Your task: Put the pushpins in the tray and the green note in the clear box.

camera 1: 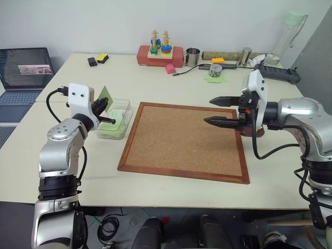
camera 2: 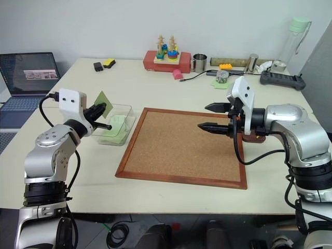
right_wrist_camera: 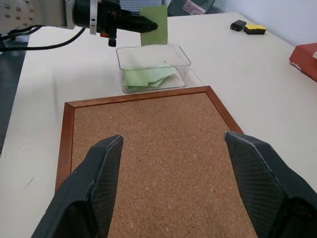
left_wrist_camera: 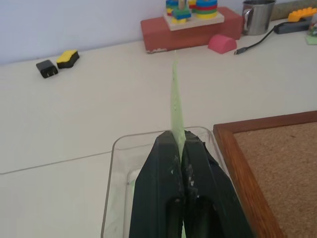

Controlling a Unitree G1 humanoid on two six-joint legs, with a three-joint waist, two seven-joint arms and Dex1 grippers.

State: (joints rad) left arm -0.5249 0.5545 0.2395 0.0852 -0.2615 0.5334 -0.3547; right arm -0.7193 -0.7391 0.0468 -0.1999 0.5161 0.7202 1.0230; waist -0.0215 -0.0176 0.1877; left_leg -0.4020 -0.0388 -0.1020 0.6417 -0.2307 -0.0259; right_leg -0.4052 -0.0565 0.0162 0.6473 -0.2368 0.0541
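Observation:
My left gripper (camera 1: pixel 105 107) is shut on the green note (camera 1: pixel 105 95), holding it upright and edge-on just above the clear box (camera 1: pixel 126 117). Several pale green notes lie inside that box (right_wrist_camera: pixel 183 60). In the left wrist view the green note (left_wrist_camera: pixel 176 94) stands up from between the closed fingertips. My right gripper (camera 1: pixel 207 111) hangs open over the right part of the corkboard (camera 1: pixel 181 140), nothing between its fingers. A sliver of the dark brown tray (camera 2: pixel 255 138) shows behind the right hand. The pushpins are out of view.
A laptop (camera 1: pixel 23 72) sits off the table's left edge. Along the back stand a red block with stacking toys (camera 1: pixel 160 54), a pink block (camera 1: pixel 170 68), a metal cup (camera 1: pixel 192 57), a power strip (camera 1: pixel 280 72) and a bottle (camera 1: pixel 290 31).

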